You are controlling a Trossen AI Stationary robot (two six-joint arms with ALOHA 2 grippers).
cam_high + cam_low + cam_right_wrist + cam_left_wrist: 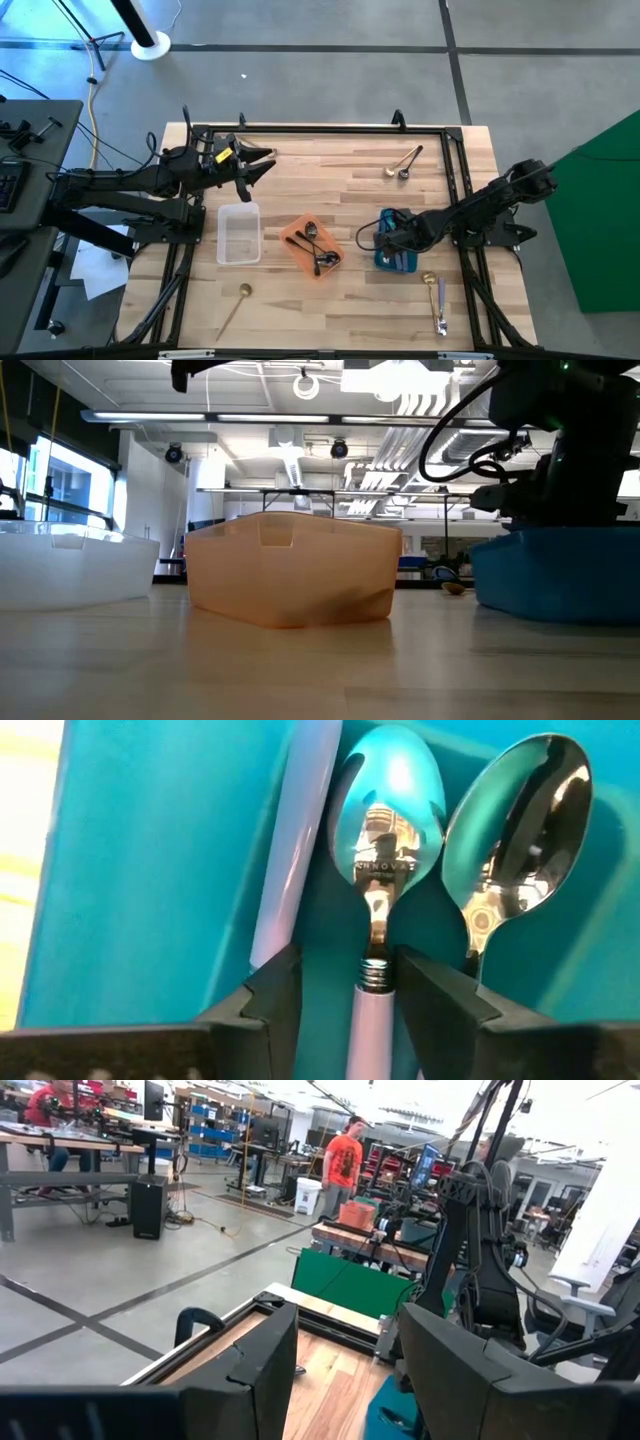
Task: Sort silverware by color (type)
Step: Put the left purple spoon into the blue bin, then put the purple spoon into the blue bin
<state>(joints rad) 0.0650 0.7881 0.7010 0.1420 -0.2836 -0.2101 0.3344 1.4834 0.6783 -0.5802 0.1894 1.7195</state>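
Right end effector (345, 982) down inside the blue tray (396, 262); fingers parted either side of a lilac-handled silver spoon (383, 830), not pinching it. A second silver spoon (520, 830) lies just beside it in the tray. Orange tray (312, 250), beside the blue tray, holds dark spoons (316, 248). Clear tray (239, 234) beyond that. Left end effector (262, 162) hangs over the worktop (330, 310) past the clear tray, fingers apart, empty. A loose gold spoon lies close to the blue tray, others farther off.

Grey concrete floor (120, 1280) marked with dark lines surrounds the wooden table (330, 180); workbenches (60, 1155) stand beyond it, ceiling lights (400, 380) overhead.
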